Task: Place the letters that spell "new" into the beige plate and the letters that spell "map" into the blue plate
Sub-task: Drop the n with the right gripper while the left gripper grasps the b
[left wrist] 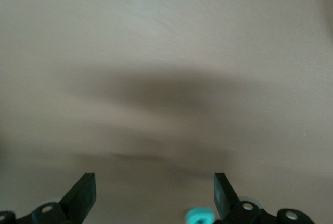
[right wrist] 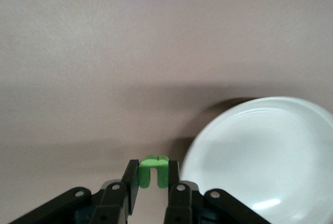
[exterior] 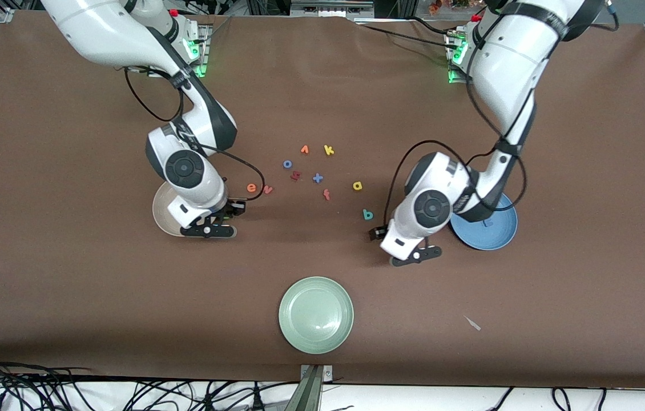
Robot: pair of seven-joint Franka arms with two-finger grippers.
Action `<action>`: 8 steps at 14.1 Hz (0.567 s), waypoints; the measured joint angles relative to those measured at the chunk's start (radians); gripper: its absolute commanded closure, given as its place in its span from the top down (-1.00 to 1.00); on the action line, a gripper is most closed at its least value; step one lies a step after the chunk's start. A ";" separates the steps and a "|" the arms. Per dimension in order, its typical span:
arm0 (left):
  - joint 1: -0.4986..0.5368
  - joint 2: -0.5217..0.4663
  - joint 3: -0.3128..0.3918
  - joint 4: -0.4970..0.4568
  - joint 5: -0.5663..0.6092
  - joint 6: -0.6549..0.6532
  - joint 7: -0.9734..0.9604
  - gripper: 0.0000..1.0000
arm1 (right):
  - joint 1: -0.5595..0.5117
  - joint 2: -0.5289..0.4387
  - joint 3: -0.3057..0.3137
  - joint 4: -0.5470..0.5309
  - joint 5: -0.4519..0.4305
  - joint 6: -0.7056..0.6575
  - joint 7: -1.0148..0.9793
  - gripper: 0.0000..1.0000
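My right gripper (right wrist: 153,174) is shut on the green n (right wrist: 153,171), just above the table beside the rim of the beige plate (right wrist: 260,151). In the front view that gripper (exterior: 235,209) is at the beige plate's (exterior: 164,214) edge. The orange e (exterior: 252,187) and the pinkish-red w (exterior: 268,190) lie on the cloth close by. My left gripper (left wrist: 154,182) is open and holds nothing, low over the cloth next to the teal p (left wrist: 197,216) (exterior: 367,214). The yellow a (exterior: 358,185) lies farther from the front camera. Partly under the left arm sits the blue plate (exterior: 499,234), with a small light-blue shape on it.
Loose letters lie mid-table: a yellow k (exterior: 329,150), an orange letter (exterior: 305,149), a blue o (exterior: 287,164), a red s (exterior: 295,176), a blue cross shape (exterior: 318,178) and a red f (exterior: 326,194). A pale green plate (exterior: 315,314) sits near the front edge.
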 measured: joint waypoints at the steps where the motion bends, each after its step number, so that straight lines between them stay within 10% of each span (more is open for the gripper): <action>1: -0.020 0.030 0.000 0.002 0.000 0.035 -0.036 1.00 | -0.014 -0.022 -0.002 -0.008 0.002 -0.017 -0.037 -0.59; 7: -0.059 0.048 -0.006 0.040 0.000 0.012 -0.077 0.97 | -0.131 -0.097 -0.012 -0.262 0.002 0.235 -0.198 -0.50; 8: -0.060 0.039 -0.014 0.043 0.000 -0.033 -0.077 0.89 | -0.135 -0.101 -0.014 -0.309 0.002 0.298 -0.203 0.01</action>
